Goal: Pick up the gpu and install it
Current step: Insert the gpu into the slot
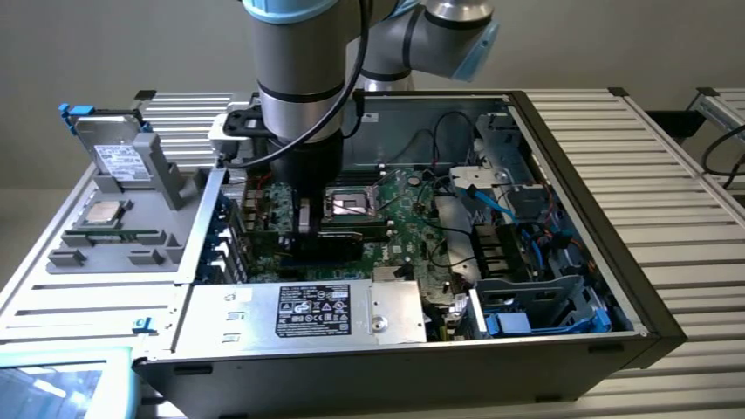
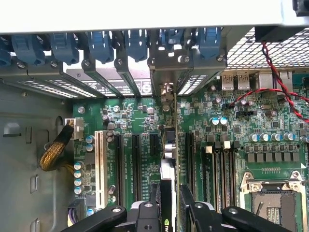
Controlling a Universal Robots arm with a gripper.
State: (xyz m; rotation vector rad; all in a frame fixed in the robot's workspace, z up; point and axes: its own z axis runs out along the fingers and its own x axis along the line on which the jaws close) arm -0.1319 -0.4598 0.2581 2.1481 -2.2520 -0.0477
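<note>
The gpu (image 2: 169,145) stands on edge on the green motherboard (image 2: 135,116), in line with a black expansion slot. Its silver end bracket (image 2: 166,63) sits against the rear slot openings of the case. My gripper (image 2: 170,208) is shut on the card's near end, one black finger (image 2: 153,205) on each side. In the exterior view my gripper (image 1: 309,214) reaches straight down into the open computer case (image 1: 582,288), with the dark gpu (image 1: 297,243) under it, left of the CPU socket (image 1: 349,205). Whether the card is pressed fully into the slot I cannot tell.
A white slot (image 2: 100,164) and black slots flank the card. Blue retention clips (image 2: 101,43) line the rear wall. Red and black wires (image 2: 280,82) and a yellow-sleeved cable (image 2: 55,150) lie nearby. A silver power supply (image 1: 314,310) sits in front. A drive box (image 1: 117,157) stands on the left tray.
</note>
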